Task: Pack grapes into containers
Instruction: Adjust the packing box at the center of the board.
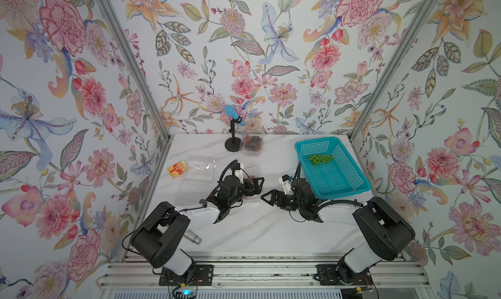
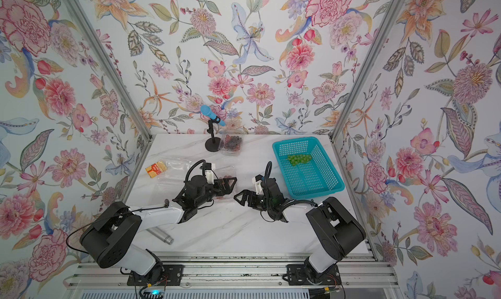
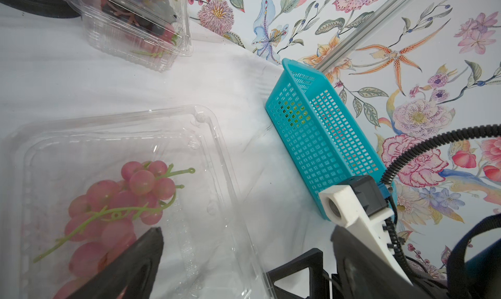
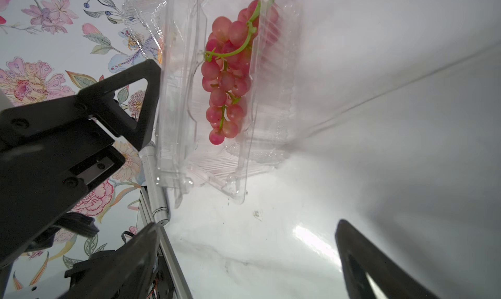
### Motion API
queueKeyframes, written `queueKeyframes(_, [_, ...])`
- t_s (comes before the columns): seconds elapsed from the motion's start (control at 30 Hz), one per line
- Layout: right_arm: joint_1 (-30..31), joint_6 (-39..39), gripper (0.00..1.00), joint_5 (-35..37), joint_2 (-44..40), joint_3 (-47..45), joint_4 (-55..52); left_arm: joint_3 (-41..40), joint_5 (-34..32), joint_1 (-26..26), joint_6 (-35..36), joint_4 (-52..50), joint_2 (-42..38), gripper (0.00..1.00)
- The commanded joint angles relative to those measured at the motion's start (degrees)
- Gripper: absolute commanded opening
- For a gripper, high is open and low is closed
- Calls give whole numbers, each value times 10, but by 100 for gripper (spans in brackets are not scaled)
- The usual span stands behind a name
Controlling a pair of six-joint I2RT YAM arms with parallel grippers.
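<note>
- The left gripper (image 1: 259,186) is spread wide and holds nothing. It hangs over a clear container (image 3: 217,137) in the middle of the table, which has the red-pink bunch (image 3: 113,202) inside.
- The right gripper (image 1: 265,200), also wide open and empty, faces it from the right, close to that container but apart from it.
- The clear lid seems to lie over the berries, but I cannot tell whether it is snapped shut.
- In the right wrist view the red-pink bunch lies lengthwise along its container.
- The green bunch (image 1: 320,159) lies in the far part of the teal basket (image 1: 333,175) on the right, with its long axis running left to right.
- It should be light and soft, and its berries look easily crushed or pulled off. A gentle hold across the middle, or on the stem, seems safest.
- An empty open container (image 1: 198,170) lies to the left.
- The dark bunch (image 1: 253,142) is boxed at the far edge.
</note>
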Motion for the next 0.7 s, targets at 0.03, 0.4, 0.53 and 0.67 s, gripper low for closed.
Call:
queueKeyframes(0.03, [11, 5, 100, 6, 19, 9, 32, -8, 3, 0, -15, 19, 27, 100])
queueKeyframes(0.4, [43, 44, 95, 22, 93, 52, 82, -6, 6, 9, -21, 22, 34, 100])
queueKeyframes(0.53, [46, 68, 88, 44, 117, 66, 101, -6, 5, 17, -17, 17, 29, 100])
queueKeyframes(0.67, [46, 80, 81, 59, 144, 86, 110, -6, 5, 25, -16, 14, 22, 100])
